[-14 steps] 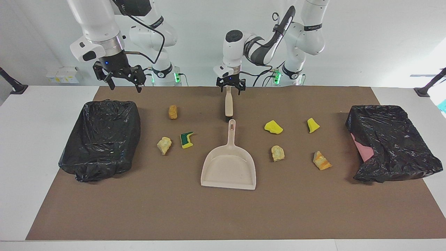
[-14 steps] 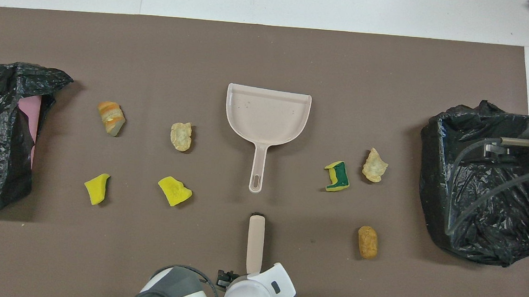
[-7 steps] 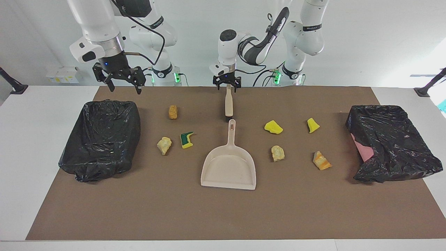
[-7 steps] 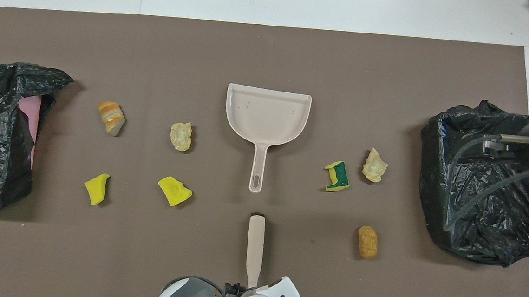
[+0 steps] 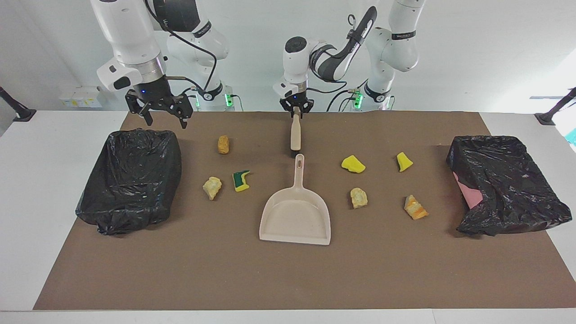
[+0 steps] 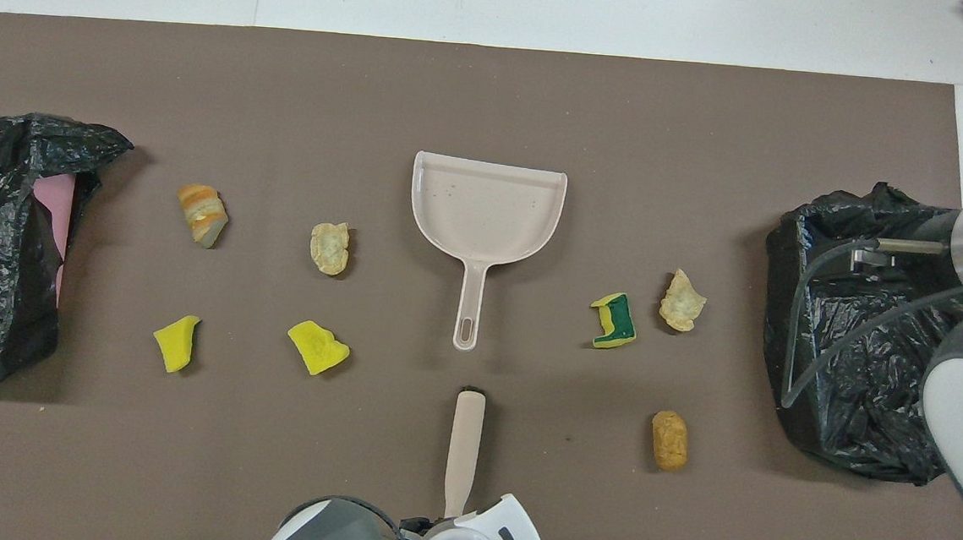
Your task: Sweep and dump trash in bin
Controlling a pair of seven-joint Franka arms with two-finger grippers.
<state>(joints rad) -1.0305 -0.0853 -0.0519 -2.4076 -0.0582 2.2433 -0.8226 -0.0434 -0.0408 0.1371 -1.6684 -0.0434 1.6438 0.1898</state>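
The left gripper (image 5: 296, 109) has its fingers closed on the brush handle (image 5: 295, 133). The seven trash scraps (image 5: 353, 164) lie on the mat around the dustpan (image 5: 295, 216), apart from the fingers. The right gripper (image 5: 163, 114), fingers wide, hangs over the bin (image 5: 130, 180).

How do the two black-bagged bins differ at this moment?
The bin at the right arm's end sits upright with its mouth open upward; the bin at the left arm's end looks slumped, its bag draped over.
The bin at the left arm's end shows a pink patch; the other shows only black.
The right gripper hangs open above its bin; no gripper is over the other.
Both rest on the brown mat.
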